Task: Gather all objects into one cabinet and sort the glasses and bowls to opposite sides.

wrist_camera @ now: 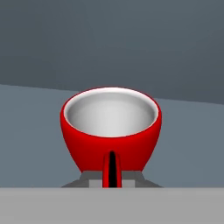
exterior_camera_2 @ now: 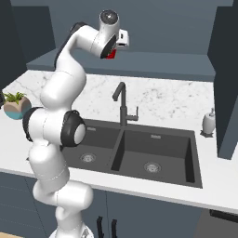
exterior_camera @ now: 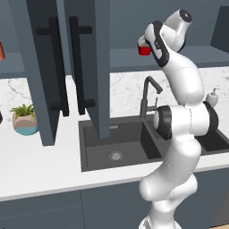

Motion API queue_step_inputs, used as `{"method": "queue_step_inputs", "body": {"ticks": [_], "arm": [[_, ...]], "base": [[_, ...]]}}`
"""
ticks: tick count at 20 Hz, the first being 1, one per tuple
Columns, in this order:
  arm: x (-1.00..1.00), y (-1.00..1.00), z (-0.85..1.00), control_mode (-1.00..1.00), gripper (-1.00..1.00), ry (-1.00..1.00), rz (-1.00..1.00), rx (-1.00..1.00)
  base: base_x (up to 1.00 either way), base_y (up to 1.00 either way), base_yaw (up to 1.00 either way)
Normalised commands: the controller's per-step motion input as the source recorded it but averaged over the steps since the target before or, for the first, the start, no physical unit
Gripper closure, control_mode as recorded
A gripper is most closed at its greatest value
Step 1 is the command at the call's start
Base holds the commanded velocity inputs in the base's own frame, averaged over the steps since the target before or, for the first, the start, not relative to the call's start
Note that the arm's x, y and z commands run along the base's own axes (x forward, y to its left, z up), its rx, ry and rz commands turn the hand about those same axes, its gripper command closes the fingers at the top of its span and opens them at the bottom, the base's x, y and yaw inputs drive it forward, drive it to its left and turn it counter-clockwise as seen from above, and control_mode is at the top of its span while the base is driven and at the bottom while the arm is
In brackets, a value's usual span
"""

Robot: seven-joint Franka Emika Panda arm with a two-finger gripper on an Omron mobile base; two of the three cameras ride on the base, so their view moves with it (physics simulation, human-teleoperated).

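Transport step: jaws closed on the glossy red cup [wrist_camera: 111,127], held high above the sink [exterior_camera: 117,147] before a slate-blue shelf [exterior_camera_2: 153,62]. Next, judged: carry it to the open cabinet [exterior_camera: 44,67] and set it cup-side.

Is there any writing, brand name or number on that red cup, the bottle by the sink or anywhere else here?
No readable text anywhere.
Red cup, held at the end effector: no writing, just a dark vertical gap in its handle.
Soap bottle beside the sink: plain, no label visible.
Cabinet doors and plant pot: no signs or numbers.
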Motion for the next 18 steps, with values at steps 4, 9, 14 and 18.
{"method": "queue_step_inputs", "body": {"ticks": [4,9,14,18], "arm": [[-0.99,0.03,0.01,-1.0,1.0,-0.05,0.0,0.0],[-1.0,0.08,0.05,-1.0,1.0,-0.07,0.0,0.0],[-1.0,0.21,0.0,-1.0,1.0,-0.12,0.0,0.0],[-1.0,0.16,0.1,-1.0,1.0,-0.11,0.0,0.0]], "base": [[0.0,0.0,0.0],[0.0,0.0,0.0],[0.0,0.0,0.0],[0.0,0.0,0.0]]}}
